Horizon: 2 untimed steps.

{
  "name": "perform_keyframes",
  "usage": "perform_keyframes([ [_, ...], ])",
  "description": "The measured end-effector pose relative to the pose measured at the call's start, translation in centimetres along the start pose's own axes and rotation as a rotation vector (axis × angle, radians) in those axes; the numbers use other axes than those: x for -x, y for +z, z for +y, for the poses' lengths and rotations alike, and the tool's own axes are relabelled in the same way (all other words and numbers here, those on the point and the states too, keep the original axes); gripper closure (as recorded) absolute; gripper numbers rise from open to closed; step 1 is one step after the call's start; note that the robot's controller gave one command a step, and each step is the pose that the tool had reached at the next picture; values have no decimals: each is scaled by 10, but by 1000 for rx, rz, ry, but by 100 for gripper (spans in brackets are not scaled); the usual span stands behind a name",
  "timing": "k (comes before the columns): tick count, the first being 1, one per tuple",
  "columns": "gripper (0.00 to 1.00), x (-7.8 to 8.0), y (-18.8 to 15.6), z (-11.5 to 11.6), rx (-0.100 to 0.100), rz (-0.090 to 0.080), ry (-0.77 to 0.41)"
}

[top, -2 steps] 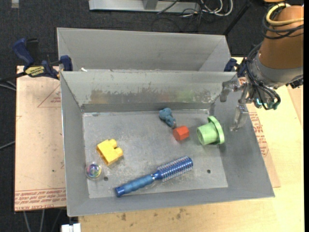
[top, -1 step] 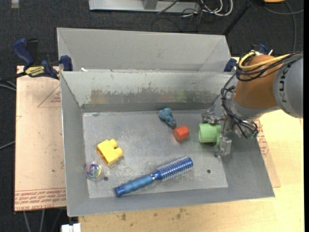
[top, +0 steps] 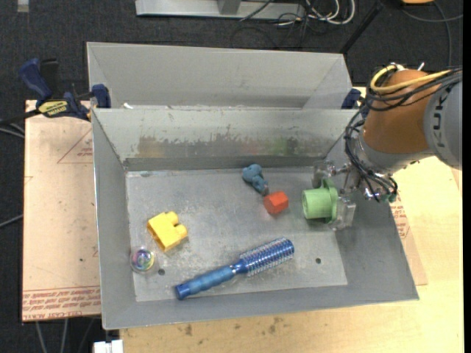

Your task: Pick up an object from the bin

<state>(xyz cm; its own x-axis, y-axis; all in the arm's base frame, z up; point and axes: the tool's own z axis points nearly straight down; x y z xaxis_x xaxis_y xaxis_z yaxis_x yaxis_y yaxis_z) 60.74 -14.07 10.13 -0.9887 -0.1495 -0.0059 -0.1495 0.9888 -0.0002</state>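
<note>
Camera view: gripper low at right side of bin, jaws apart, straddling right end of green cylinder. Cylinder rests on floor near right wall, not seen clamped.

Step in hand, as judged: closing on cylinder. Best done by centring jaws across its round body, closing squarely so it cannot roll out, then lifting straight up, clear of red cube just beside it.

Count: one green cylinder, one red cube, one blue-grey lump, one yellow block, one clear ball, one blue brush.
</note>
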Motion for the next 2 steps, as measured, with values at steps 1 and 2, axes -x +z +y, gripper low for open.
perform_keyframes([
  [1,0,1,-23,0,0,1,94],
  [2,0,3,31,-3,2,4,224],
])
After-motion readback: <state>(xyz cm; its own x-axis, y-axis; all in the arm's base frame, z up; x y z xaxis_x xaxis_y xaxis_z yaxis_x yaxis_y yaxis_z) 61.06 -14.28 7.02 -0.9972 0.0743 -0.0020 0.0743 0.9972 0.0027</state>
